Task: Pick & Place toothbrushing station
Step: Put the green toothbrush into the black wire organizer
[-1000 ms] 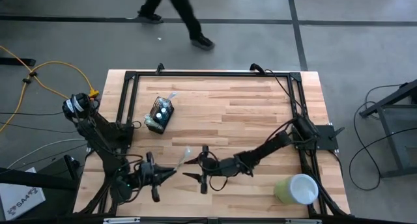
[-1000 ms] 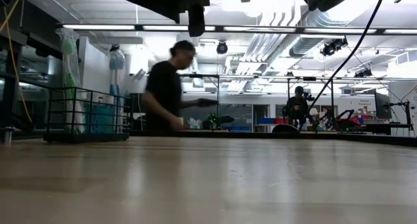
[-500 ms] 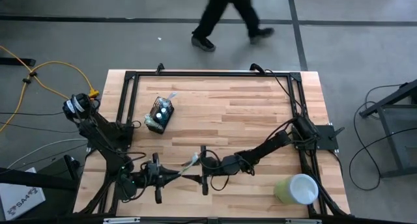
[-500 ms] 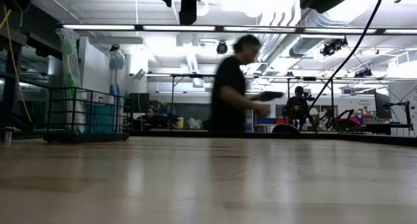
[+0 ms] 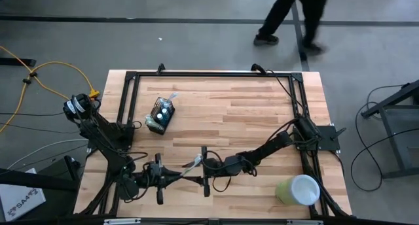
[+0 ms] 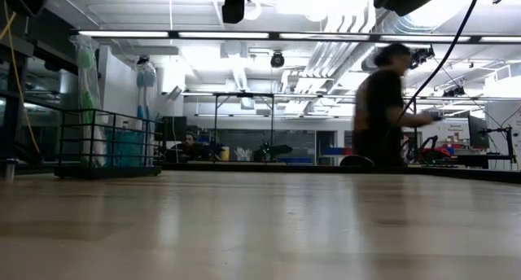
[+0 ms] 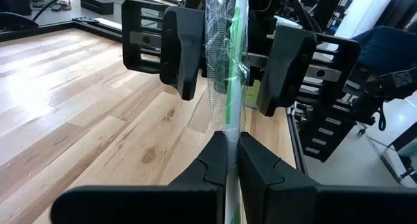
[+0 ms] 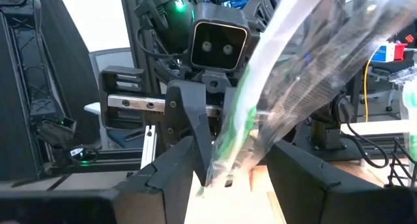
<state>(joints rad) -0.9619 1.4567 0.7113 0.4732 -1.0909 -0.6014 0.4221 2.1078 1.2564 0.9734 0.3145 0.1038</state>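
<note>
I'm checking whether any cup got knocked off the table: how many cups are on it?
2. The black mesh holder cup lies toward the far left; the pale green cup stands upright at the near right corner. None seems hidden.

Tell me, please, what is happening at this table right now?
The two arms meet near the front of the table for a handover. The left claw is shut on a wrapped toothbrush, and the right claw stands open around its other end, not yet closed. The mesh holder lies farther back on the left with things already in it, and a green cup lies at the front right. A person walks past behind the table.
</note>
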